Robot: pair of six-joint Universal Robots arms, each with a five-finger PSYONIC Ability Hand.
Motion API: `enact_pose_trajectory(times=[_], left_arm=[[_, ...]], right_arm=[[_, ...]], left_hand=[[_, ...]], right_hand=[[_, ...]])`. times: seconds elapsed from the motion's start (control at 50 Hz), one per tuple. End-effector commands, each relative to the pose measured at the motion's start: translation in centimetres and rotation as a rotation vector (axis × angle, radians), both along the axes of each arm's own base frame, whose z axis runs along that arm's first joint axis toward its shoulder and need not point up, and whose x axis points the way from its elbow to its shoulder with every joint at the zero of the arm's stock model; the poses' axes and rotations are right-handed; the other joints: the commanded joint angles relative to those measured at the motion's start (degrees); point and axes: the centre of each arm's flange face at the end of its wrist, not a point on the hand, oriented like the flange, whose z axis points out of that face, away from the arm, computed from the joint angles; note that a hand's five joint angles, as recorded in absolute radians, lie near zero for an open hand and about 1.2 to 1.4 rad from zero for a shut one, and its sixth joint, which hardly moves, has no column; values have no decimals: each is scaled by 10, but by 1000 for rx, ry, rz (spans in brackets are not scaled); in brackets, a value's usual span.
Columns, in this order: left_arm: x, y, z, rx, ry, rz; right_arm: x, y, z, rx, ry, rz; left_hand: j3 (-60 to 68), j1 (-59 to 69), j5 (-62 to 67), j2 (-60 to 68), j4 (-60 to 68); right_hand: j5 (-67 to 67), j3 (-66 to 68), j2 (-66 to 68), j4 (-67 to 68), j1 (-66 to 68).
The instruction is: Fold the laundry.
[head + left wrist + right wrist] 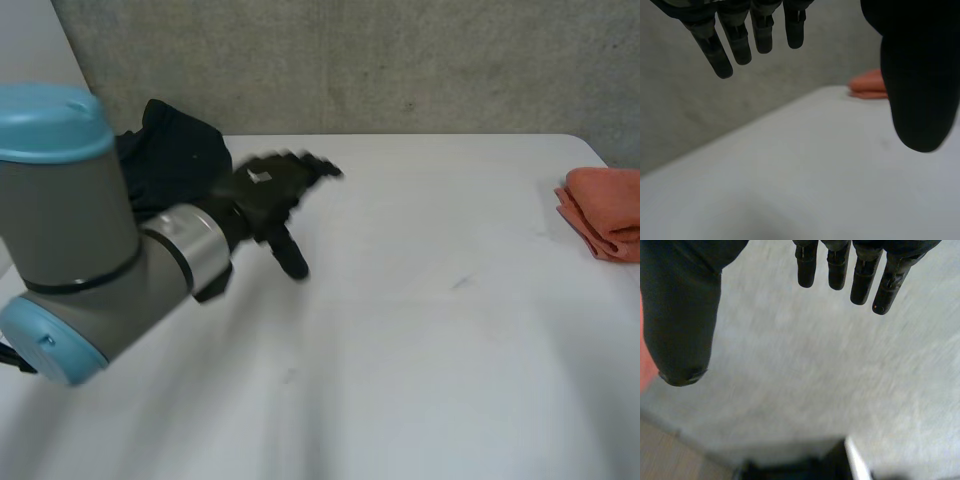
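Note:
A dark, crumpled cloth lies heaped at the table's back left corner. My left hand hovers just right of it, over the white table, fingers straight and thumb spread, holding nothing. In the left wrist view its fingers and thumb stand apart above bare tabletop. A folded orange cloth rests at the table's right edge; it also lies beyond the left thumb as an orange cloth. My right hand is open and empty, its thumb spread wide, facing a grey wall.
A grey concrete wall runs behind the table. The left arm's big grey joint fills the near left. A dark shape sits far past the right hand's fingertips.

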Motion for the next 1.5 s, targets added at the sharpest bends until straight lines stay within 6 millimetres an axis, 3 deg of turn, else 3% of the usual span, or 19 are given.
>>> enact_pose_trajectory(times=[0.02,0.1,0.12,0.18,0.32,0.42,0.54,0.74,0.88,1.02,1.08,1.16,1.24,1.3,1.38,1.4,1.46,1.48,1.5], left_arm=[[33,-52,27,-182,78,173],[54,-81,37,-252,96,230],[62,-90,37,-257,93,247],[94,-125,33,-270,83,304],[133,-186,-15,-252,-9,328],[158,-224,-68,-289,-196,344],[162,-247,-117,-301,-293,311],[158,-268,-144,-327,-285,284],[155,-272,-160,-325,-277,250],[155,-276,-173,-320,-279,249],[154,-275,-175,-327,-295,254],[150,-273,-169,-432,-380,307],[134,-253,-119,-623,-433,360],[121,-234,-96,-672,-404,340],[79,-178,-70,-635,-331,223],[66,-151,-58,-592,-290,175],[53,-109,-44,-499,-214,106],[47,-78,-38,-421,-163,49],[43,-66,-36,-391,-144,20]], right_arm=[[99,35,29,-140,-160,283],[153,75,23,-97,-256,494],[179,97,18,-65,-279,597],[218,136,-1,24,-317,747],[262,210,-63,276,-328,893],[264,239,-82,360,-323,917],[256,253,-98,425,-323,900],[243,276,-99,441,-326,893],[226,279,-93,401,-332,858],[214,280,-90,377,-338,827],[208,277,-91,377,-343,802],[202,271,-91,371,-347,778],[198,263,-86,346,-352,758],[193,254,-81,323,-355,735],[191,246,-73,291,-364,721],[191,245,-72,290,-364,721],[191,242,-68,274,-362,721],[191,242,-68,271,-363,720],[191,241,-66,266,-362,720]], left_hand=[[-10,-3,-15,-6,-5],[-10,-3,-15,-6,-5],[-10,-3,-15,-6,-5],[-10,-3,-15,-6,-5],[-5,2,-10,-1,0],[-8,-1,-14,-4,-4],[-10,-3,-15,-6,-5],[57,65,52,61,62],[158,165,153,162,163],[474,481,469,478,479],[679,686,673,683,684],[679,687,674,683,684],[679,687,674,683,684],[679,687,674,683,684],[679,687,674,683,684],[679,687,674,683,684],[679,687,674,683,684],[679,687,674,683,684],[679,687,674,683,684]], right_hand=[[-33,-22,-26,-35,-5],[-33,-22,-26,-35,-5],[-33,-22,-26,-35,-5],[-33,-22,-26,-35,-5],[-33,-22,-26,-35,-5],[-33,-22,-26,-35,-5],[-33,-22,-26,-35,-5],[-33,-22,-26,-35,-5],[-33,-22,-26,-35,-5],[-33,-22,-26,-35,-5],[-33,-22,-26,-35,-5],[-33,-22,-26,-35,-5],[-33,-22,-26,-35,-5],[-33,-22,-26,-35,-5],[-33,-22,-26,-35,-5],[-33,-22,-26,-35,-5],[-33,-22,-26,-35,-5],[-33,-22,-26,-35,-5],[-33,-22,-26,-35,-5]])
